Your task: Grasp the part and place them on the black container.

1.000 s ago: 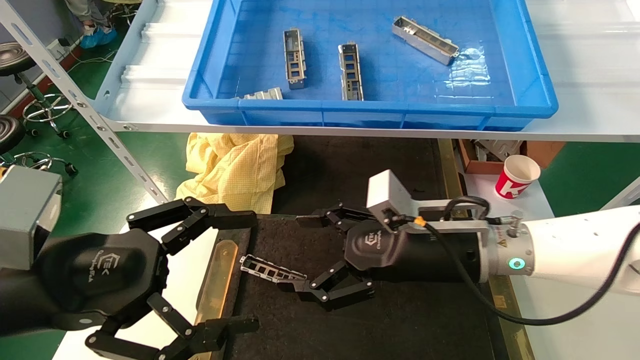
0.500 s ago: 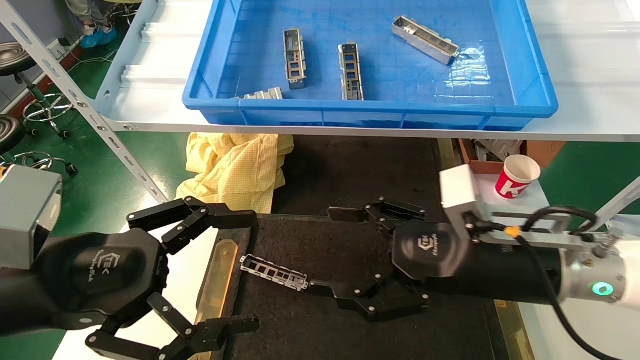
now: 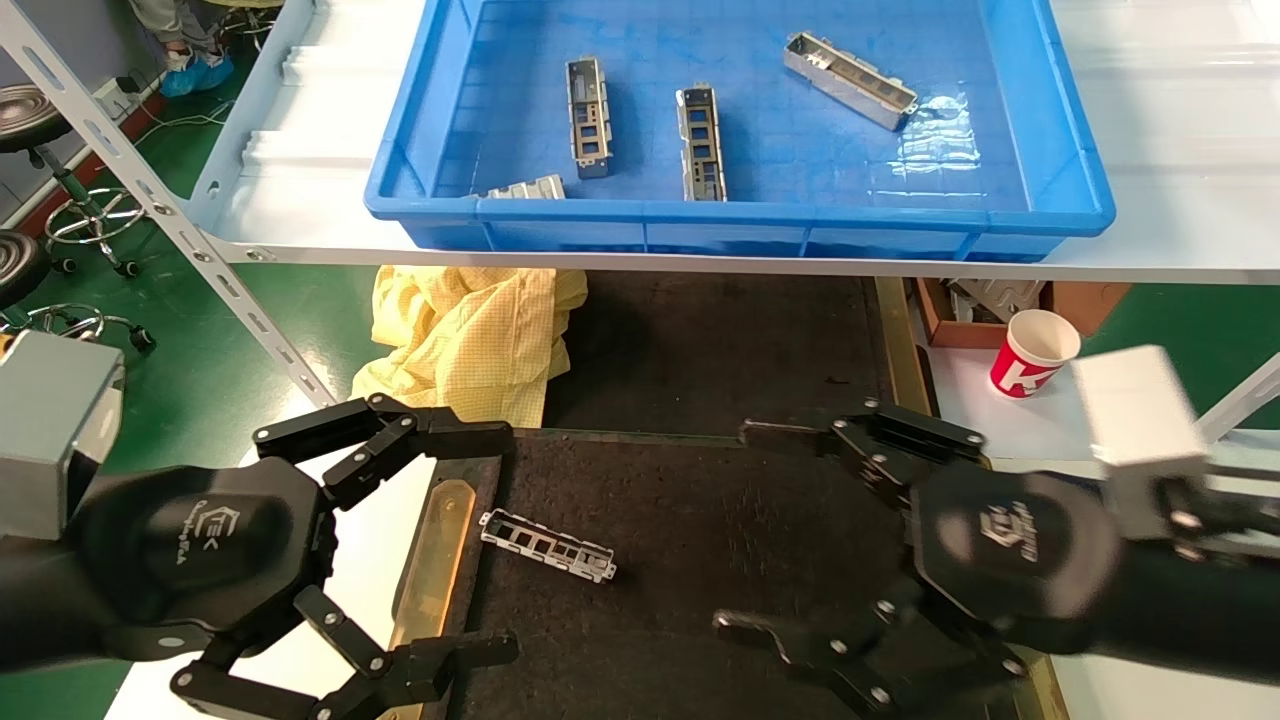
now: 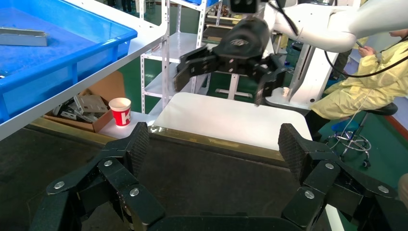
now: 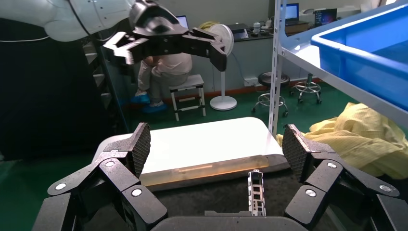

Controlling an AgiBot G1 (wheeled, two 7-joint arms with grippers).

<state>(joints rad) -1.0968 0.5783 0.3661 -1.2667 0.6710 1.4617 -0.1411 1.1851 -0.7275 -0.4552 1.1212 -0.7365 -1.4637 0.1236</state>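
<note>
Where the rough, dark mat of the black container meets its brass-coloured side strip, the part lies flat on the grainy surface: a slim grey metal channel with a row of rectangular cut-outs and small tabs at its ends, touching neither of my grippers. My right gripper hangs over the container's right side, well apart from the part, its jointed black fingers spread wide with nothing between them; in my right wrist view the ribbed pads stand far apart and the part shows end-on between them on the dark mat. My left gripper sits at the container's left edge, also spread wide and empty, one finger reaching over the far corner and the other over the strip lower down. On the pale shelf above sits a deep blue plastic bin with a gridded floor, holding more grey channel brackets of the same kind, two lying roughly parallel, one angled, one against the front wall. A crumpled yellow cloth lies just beyond the container's far left corner, and a red-and-white paper cup stands on the white counter to the right.
</note>
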